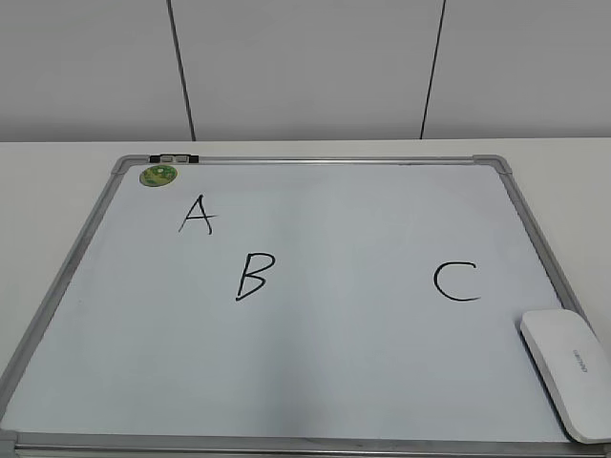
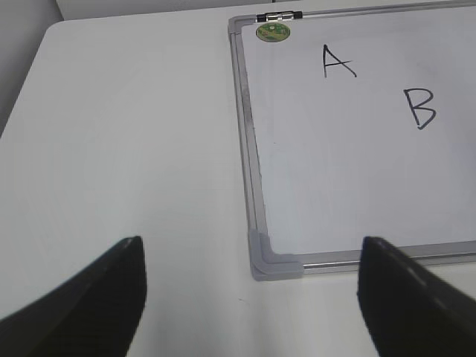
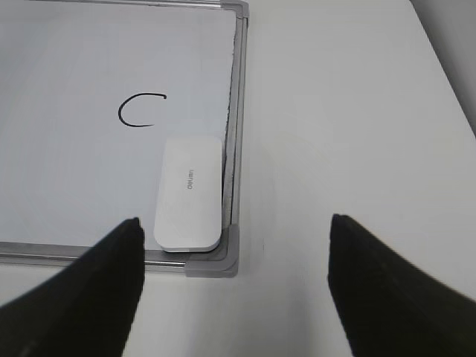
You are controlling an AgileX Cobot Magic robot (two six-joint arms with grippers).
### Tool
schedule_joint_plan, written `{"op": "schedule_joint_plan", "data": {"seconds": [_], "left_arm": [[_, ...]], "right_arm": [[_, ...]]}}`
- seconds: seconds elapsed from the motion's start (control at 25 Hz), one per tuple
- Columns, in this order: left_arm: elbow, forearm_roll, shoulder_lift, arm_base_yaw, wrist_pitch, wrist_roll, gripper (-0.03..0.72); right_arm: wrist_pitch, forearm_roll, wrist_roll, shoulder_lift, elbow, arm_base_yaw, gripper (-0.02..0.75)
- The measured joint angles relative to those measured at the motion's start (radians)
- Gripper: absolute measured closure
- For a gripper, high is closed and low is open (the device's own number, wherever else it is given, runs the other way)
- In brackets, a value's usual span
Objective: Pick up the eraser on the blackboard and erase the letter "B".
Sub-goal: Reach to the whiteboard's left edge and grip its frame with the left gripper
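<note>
Nearest the robot, both grippers hang above the white desk [image 2: 134,149] with jaws spread wide and empty: the left gripper [image 2: 249,297] over the board's near left corner, the right gripper [image 3: 234,279] over its near right corner. Just ahead of the right one lies the eraser [image 3: 189,193], flat on the blackboard [image 1: 334,382] against the right frame, lettered side up, so that arm looks best placed to take it. Further in, the letter "B" [image 1: 256,276] sits left of centre, well apart from the eraser, with "C" [image 1: 455,281] between them. Beyond is "A" [image 1: 197,215], then a green sticker [image 1: 158,176] at the far left corner
</note>
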Motion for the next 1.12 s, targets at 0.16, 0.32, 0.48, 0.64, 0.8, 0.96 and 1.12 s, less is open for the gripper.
{"op": "schedule_joint_plan", "data": {"seconds": [0.16,0.32,0.48,0.64,0.8,0.96,1.12], "left_arm": [[0.0,0.0,0.0,0.0,0.0,0.0,0.027],[0.0,0.0,0.0,0.0,0.0,0.0,0.029],[0.0,0.0,0.0,0.0,0.0,0.0,0.034],[0.0,0.0,0.0,0.0,0.0,0.0,0.039],[0.0,0.0,0.005,0.0,0.0,0.0,0.045],[-0.017,-0.005,0.054,0.0,0.0,0.0,0.049],[-0.072,-0.013,0.197,0.0,-0.023,0.0,0.053]], "right_arm": [[0.0,0.0,0.0,0.0,0.0,0.0,0.148],[0.0,0.0,0.0,0.0,0.0,0.0,0.148],[0.0,0.0,0.0,0.0,0.0,0.0,0.148],[0.0,0.0,0.0,0.0,0.0,0.0,0.148],[0.0,0.0,0.0,0.0,0.0,0.0,0.148],[0.0,0.0,0.0,0.0,0.0,0.0,0.148],[0.0,0.0,0.0,0.0,0.0,0.0,0.148]]}}
